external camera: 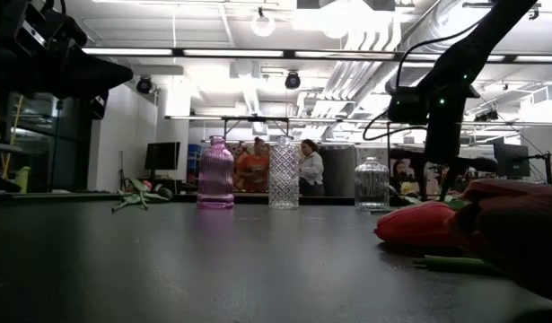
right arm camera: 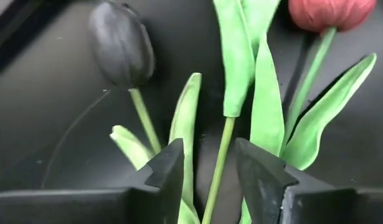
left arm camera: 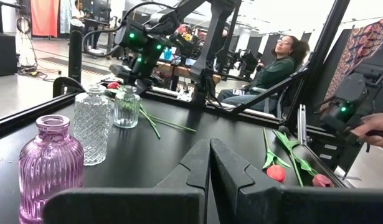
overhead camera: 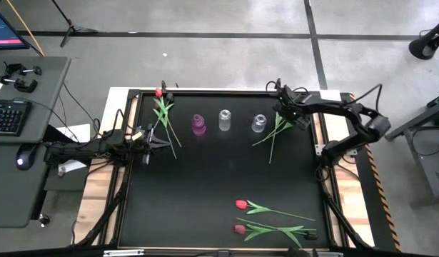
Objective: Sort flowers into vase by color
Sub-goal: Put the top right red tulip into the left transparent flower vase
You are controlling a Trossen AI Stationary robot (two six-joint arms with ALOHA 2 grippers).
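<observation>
Right now the right gripper [right arm camera: 208, 167] is at the far right of the table [overhead camera: 219, 185], low over 3 flowers lying there. Its fingers stand a little apart, with a thin green stem [right arm camera: 217, 168] between them, but I cannot tell if they pinch it. Just past the fingers lie a black tulip [right arm camera: 121, 43] and a red tulip [right arm camera: 331, 12], with green leaves [right arm camera: 260, 93] between them. 3 vases stand in a row at the far middle: a pink vase [overhead camera: 198, 125] on the left, a clear vase [overhead camera: 224, 120] in the middle and a round clear vase [overhead camera: 258, 123] on the right, near the right gripper. The left gripper [overhead camera: 162, 145] waits at the left side with its fingers pressed together, next to a red flower [overhead camera: 162, 107] at the far left. 2 more red flowers [overhead camera: 240, 205] lie at the near right.
</observation>
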